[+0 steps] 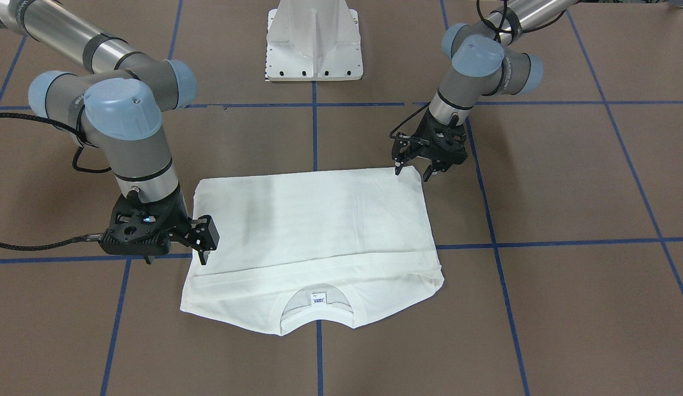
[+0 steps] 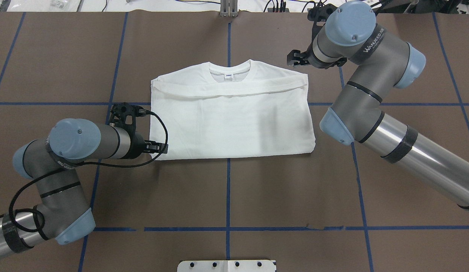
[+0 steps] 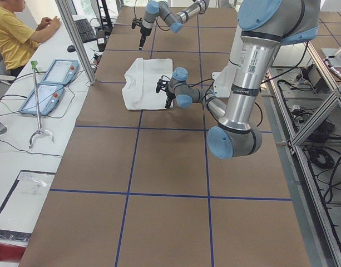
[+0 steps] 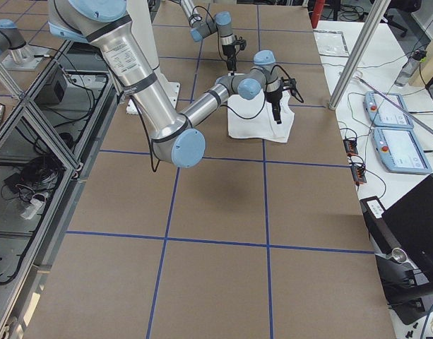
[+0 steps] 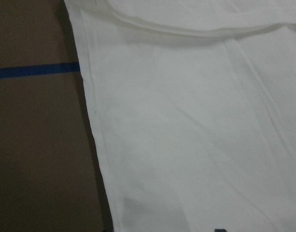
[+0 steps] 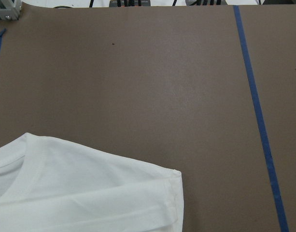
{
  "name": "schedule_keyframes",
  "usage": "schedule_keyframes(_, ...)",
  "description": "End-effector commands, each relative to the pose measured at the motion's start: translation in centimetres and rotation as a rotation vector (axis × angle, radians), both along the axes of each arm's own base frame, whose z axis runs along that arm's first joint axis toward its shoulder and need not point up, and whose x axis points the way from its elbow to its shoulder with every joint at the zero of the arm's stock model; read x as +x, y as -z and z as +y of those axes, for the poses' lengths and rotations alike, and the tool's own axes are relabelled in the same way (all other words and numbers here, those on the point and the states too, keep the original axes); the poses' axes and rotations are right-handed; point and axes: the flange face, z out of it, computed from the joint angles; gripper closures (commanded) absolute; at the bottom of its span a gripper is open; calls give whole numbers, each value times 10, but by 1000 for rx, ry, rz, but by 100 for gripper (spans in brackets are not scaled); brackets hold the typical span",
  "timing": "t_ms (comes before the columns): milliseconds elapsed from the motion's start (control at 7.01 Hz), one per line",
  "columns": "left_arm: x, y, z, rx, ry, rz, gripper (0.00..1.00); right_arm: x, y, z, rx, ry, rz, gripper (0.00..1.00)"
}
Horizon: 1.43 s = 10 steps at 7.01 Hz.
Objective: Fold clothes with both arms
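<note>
The white T-shirt (image 2: 234, 121) lies folded flat in the middle of the brown surface (image 2: 234, 196). Its collar (image 2: 230, 70) is at 12 o'clock, and its straight folded edge is at 6 o'clock. A sleeve band (image 2: 234, 88) runs across just under the collar.

The left gripper (image 1: 413, 175) is at the shirt's 7 o'clock corner, its fingers spread to either side of that corner. The right gripper (image 1: 205, 242) is at the 1 o'clock shoulder corner; its fingers are wide apart.

Bare surface crossed by blue tape lines (image 2: 228, 189) lies open on all sides. The white pedestal base (image 2: 226, 265) sits well apart at 6 o'clock.

The collar tag (image 2: 228, 76) carries a small blue mark that is too small to read. The white lettering (image 2: 371, 39) on the right arm is also not clearly legible.
</note>
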Motion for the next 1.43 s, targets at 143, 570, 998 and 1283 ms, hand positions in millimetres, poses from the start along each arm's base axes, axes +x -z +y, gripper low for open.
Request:
schedule_keyframes(143, 8, -1, 7, -32, 27, 7, 88, 0, 0, 0, 1, 1, 1, 0)
schedule_keyframes(570, 5, 6, 10, -15, 28, 14, 100, -1, 0, 0, -1, 0, 0, 0)
schedule_keyframes(998, -82, -31, -25, 165, 23, -112, 100, -1, 1, 1, -1, 0, -3, 0)
schedule_keyframes(1283, -153, -70, -119, 253, 93, -266, 100, -1, 1, 1, 1, -1, -3, 0)
